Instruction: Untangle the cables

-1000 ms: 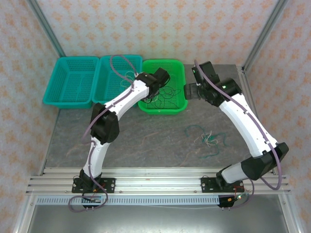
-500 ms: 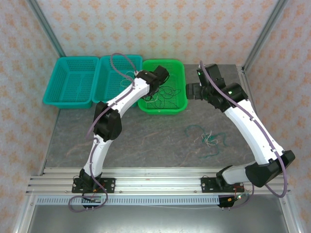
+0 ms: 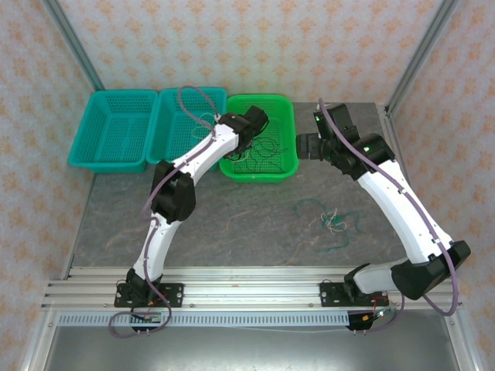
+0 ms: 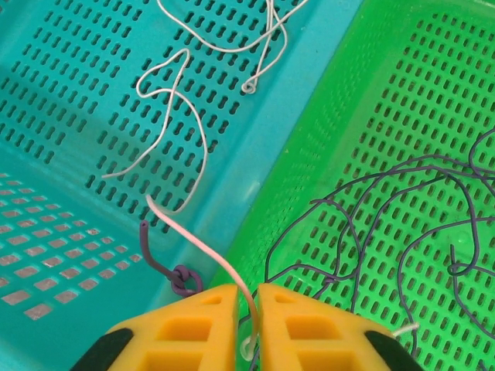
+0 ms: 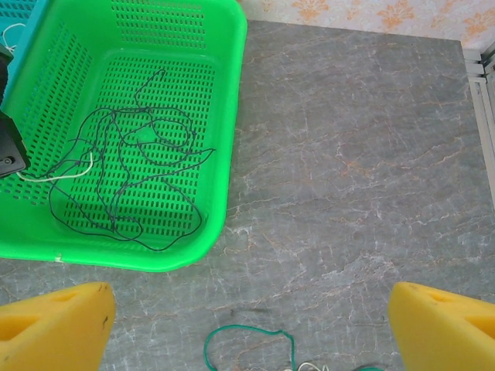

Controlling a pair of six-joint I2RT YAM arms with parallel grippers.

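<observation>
Thin black cables [image 5: 131,170] lie in a loose tangle inside the green basket [image 5: 232,116]. My left gripper [image 4: 247,290] hangs over the seam between that basket and the teal one, shut on a cream-white cable [image 4: 209,247] that curves up toward the teal side. More cream-white cables [image 4: 174,124] lie in the teal basket [image 4: 77,77]. On the table a green-blue cable [image 3: 309,205] loops beside a small white clump [image 3: 332,220]. My right gripper [image 5: 247,297] is open, high above the table just right of the green basket, nothing between its fingers.
A short purple knotted piece [image 4: 166,267] rests on the teal basket's rim near my left fingers. A second teal basket [image 3: 112,127] stands at the far left. Aluminium posts and patterned walls close in the back and sides.
My left jaws have closed onto the cream-white cable. The right arm rose and shifted slightly right a second ago, then held still.
</observation>
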